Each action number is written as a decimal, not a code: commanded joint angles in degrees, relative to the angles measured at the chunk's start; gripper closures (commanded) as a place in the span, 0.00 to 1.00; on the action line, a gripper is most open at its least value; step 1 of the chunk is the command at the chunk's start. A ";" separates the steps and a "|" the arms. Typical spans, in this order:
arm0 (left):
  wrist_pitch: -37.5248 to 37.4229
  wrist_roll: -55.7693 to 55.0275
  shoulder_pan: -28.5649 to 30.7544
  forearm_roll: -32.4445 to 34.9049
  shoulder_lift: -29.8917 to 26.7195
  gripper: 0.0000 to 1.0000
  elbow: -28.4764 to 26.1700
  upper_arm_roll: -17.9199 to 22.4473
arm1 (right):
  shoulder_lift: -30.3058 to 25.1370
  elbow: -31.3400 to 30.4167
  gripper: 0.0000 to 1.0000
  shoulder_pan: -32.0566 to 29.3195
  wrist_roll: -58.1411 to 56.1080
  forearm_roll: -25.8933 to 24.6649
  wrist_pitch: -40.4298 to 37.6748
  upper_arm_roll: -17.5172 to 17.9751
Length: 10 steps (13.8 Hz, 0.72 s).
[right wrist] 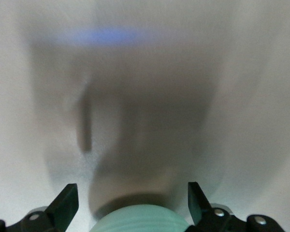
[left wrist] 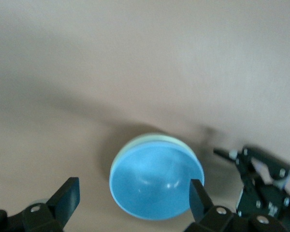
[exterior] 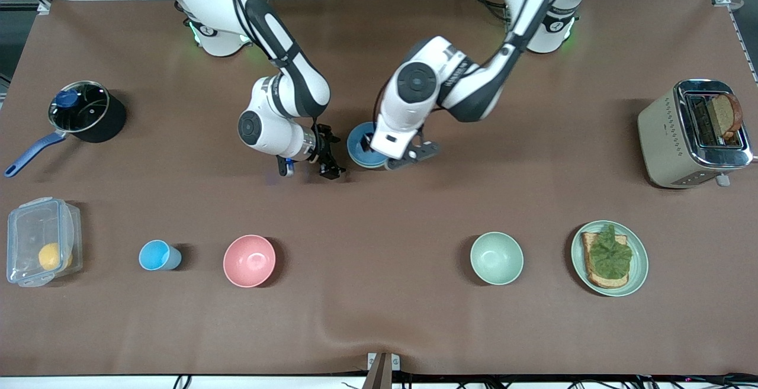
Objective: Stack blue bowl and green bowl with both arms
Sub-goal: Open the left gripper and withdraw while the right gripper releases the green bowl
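Well, counted four bowls: blue bowl (exterior: pixel 358 143) sat nested in green bowl (left wrist: pixel 152 137) at frame centre; one pink bowl (exterior: pixel 249 260) and one pale mint bowl (exterior: pixel 496 257), both empty, in the lower strip. Left gripper (left wrist: pixel 135 193) hung over the stacked pair, fingers spread wide, pinching nothing. Right gripper (exterior: pixel 328 164) was just beside the pair, spread too. One cup (exterior: pixel 159 255). One plate (exterior: pixel 639 264) w/ toast (exterior: pixel 589 241) & lettuce (exterior: pixel 610 254). One toaster (exterior: pixel 663 134) w/ one bread slice (exterior: pixel 723 113). One pot (exterior: pixel 103 122), lid (exterior: pixel 79 106) on. One clear box (exterior: pixel 21 229) w/ one yellow fruit (exterior: pixel 50 256).

Bright, even light — wrist views blurred.
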 commanded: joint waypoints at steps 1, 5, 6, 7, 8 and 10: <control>-5.86 2.41 7.40 3.30 -0.52 0.00 3.92 -0.24 | -3.75 -0.31 0.00 -0.49 -0.42 -6.47 -8.68 -4.50; -8.51 9.60 16.37 6.93 -1.22 0.00 5.69 -0.16 | -5.87 4.51 0.00 -0.40 -1.38 -14.22 -25.38 -12.23; -9.38 13.11 19.09 7.02 -1.66 0.00 5.61 -0.24 | -6.31 5.66 0.00 -0.48 -1.47 -15.89 -28.81 -13.82; -10.96 17.06 21.38 7.10 -2.10 0.00 5.69 -0.24 | -6.66 6.72 0.00 -0.49 -1.56 -17.30 -31.45 -15.14; -11.41 20.32 23.23 7.11 -2.89 0.00 5.78 -0.16 | -7.10 7.86 0.00 -0.49 -2.34 -18.62 -34.00 -16.46; -12.19 24.28 27.01 7.19 -4.65 0.00 5.69 -0.24 | -7.02 10.14 0.00 -0.49 -5.68 -19.24 -37.88 -19.09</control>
